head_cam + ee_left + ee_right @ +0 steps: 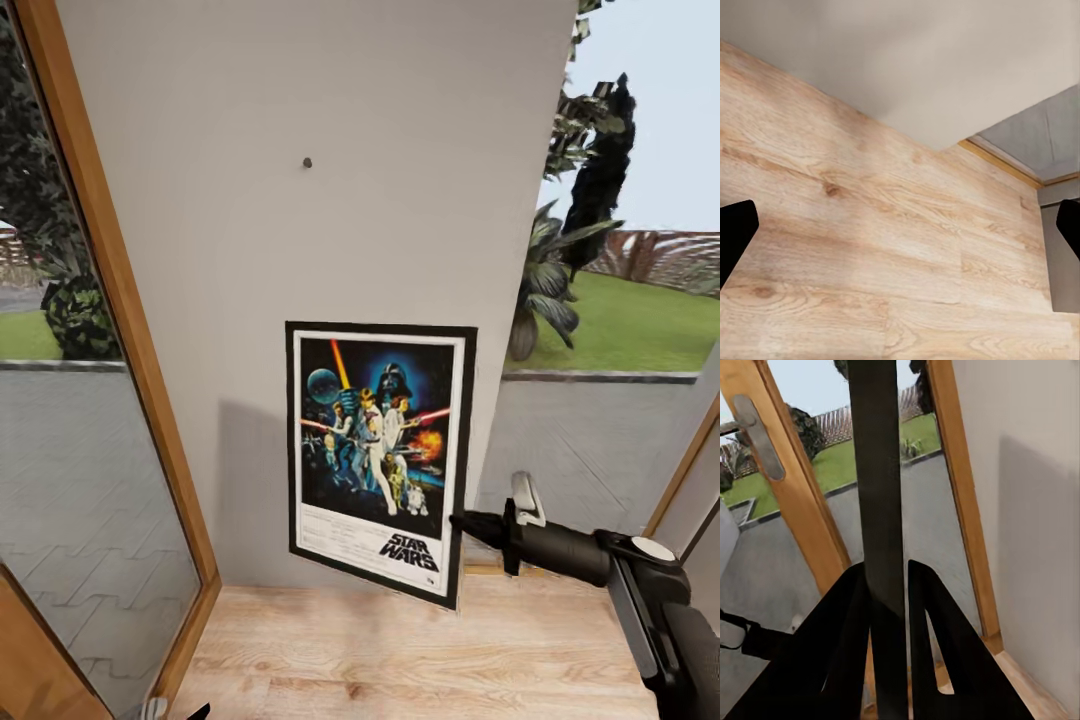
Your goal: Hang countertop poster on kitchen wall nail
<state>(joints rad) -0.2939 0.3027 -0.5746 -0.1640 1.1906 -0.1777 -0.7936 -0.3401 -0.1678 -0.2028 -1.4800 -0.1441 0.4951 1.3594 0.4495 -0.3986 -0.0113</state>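
Observation:
The Star Wars poster [380,450] hangs upright in front of the light-grey wall [250,230], its lower edge a little above the floor. My right gripper [462,522] is shut on the poster's right edge near the lower corner. In the right wrist view the poster [877,472] shows edge-on as a dark strip pinched between the fingers of the right gripper [886,585]. A wall nail [307,162] sits well above the poster's top left corner. My left gripper [900,232] is open, low over the floor, holding nothing. The kitchen countertop is out of view.
A wood-framed glass door [130,330] stands to the left of the wall strip, and another glazed opening lies to the right. Light wooden floor [400,650] runs along the wall's foot. Garden plants [590,180] show outside.

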